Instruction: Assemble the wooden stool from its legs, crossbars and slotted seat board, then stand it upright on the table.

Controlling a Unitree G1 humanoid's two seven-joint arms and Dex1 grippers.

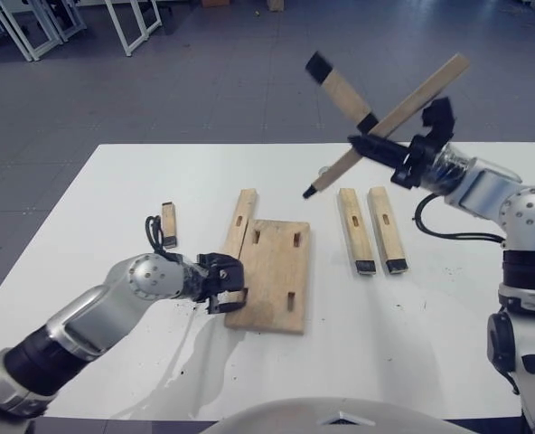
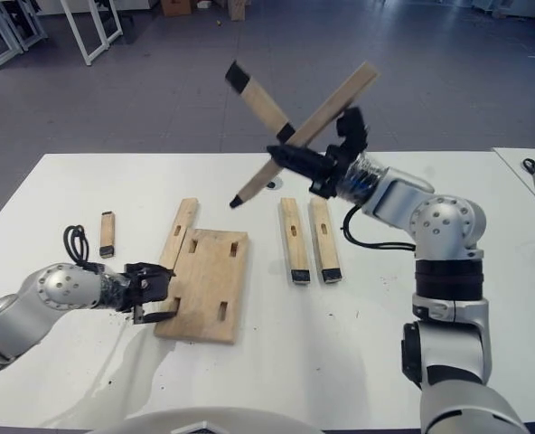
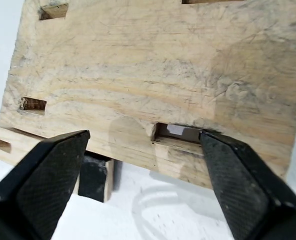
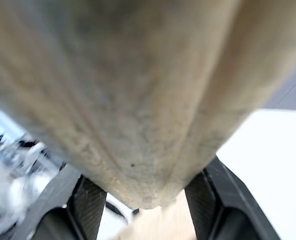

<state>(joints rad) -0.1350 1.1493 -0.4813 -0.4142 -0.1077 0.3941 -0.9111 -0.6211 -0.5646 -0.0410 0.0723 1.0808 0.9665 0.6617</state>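
Step in hand: looks like mid-assembly. One sub-piece is put together and up in the air, and nothing is plugged into the seat board yet.
Right gripper [image 1: 374,145]: clamped on the crossed sticks [image 1: 403,104] where the two cross, holding them high over the far side of the bench [image 1: 114,181]. The right wrist view has wood wedged tight between the fingers [image 4: 90,205].
Left gripper [image 1: 231,285]: wide open with nothing in it, down at the seat board's near-left corner. Its fingers [image 3: 48,175] sit either side of an edge slot.
Seat board [image 1: 272,271]: lying flat mid-bench, slots facing up, and its left edge lies alongside a long stick [image 1: 242,217] poking out behind it.
Loose parts: two legs [image 1: 355,231] lie side by side just right of the board, and a short block [image 1: 168,223] sits off to the left.
Next move: probably the left gripper pinches the board edge to steady it while the right arm brings the crossed sticks down. The stick ends need to line up square with the slots, or they'll jam or shove the board.
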